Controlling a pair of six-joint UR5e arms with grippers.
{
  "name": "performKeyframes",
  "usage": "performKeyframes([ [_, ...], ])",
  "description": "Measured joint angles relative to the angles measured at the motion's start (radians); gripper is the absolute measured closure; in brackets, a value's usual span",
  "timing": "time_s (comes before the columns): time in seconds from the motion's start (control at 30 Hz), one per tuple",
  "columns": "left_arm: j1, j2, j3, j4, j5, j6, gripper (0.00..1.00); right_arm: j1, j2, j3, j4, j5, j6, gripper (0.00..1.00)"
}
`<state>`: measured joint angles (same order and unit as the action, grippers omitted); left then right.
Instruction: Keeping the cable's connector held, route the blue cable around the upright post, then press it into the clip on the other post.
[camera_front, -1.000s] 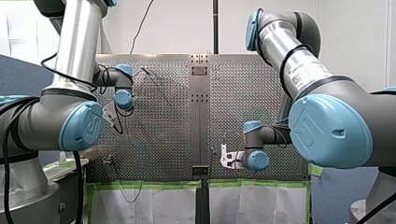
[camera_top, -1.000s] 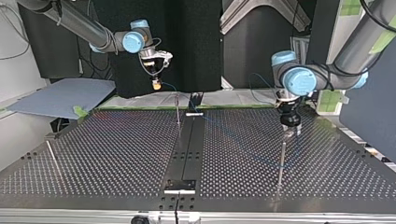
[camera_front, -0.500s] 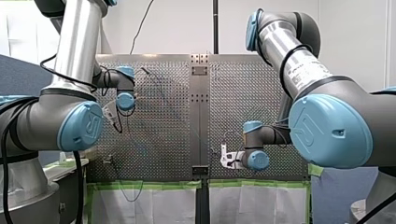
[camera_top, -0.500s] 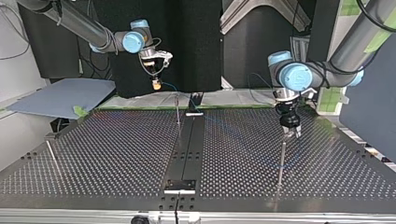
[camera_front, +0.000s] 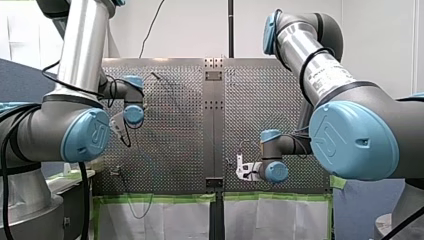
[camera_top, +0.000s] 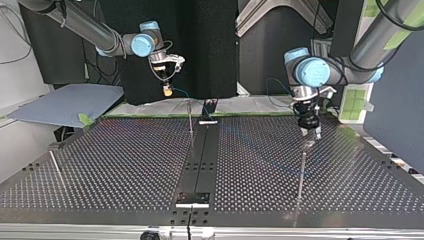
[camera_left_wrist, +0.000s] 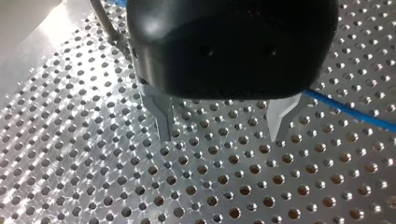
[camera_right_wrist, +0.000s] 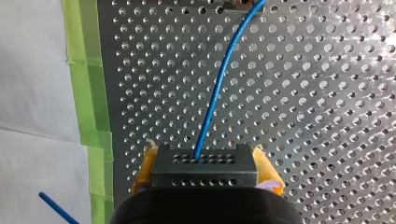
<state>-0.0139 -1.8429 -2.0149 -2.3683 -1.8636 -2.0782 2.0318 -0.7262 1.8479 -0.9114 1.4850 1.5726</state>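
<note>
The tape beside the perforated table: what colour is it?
The tape is light green, best seen in the right wrist view.

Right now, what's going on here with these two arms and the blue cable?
My right pincer is shut on the cable's black connector, held up off the perforated table. The blue cable trails from it across the table. My left pincer hovers open just above the table near an upright post. There is nothing between its fingers, and the cable runs past beside one of them, not yet gripped.
</note>
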Motion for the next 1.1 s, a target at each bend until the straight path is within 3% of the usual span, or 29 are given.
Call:
performKeyframes([
  [0.3,-0.004,0.000,-0.026,0.050,0.008,0.006,0.00,0.000,0.000,0.000,0.000,-0.001,0.000,1.00],
  [0.73,-0.019,0.000,-0.027,0.065,0.004,0.111,0.00,-0.001,-0.001,0.000,0.000,-0.001,0.001,1.00],
  [1.1,-0.049,0.000,-0.027,0.059,-0.020,0.208,0.00,-0.014,-0.085,0.002,0.042,0.028,0.063,1.00],
])
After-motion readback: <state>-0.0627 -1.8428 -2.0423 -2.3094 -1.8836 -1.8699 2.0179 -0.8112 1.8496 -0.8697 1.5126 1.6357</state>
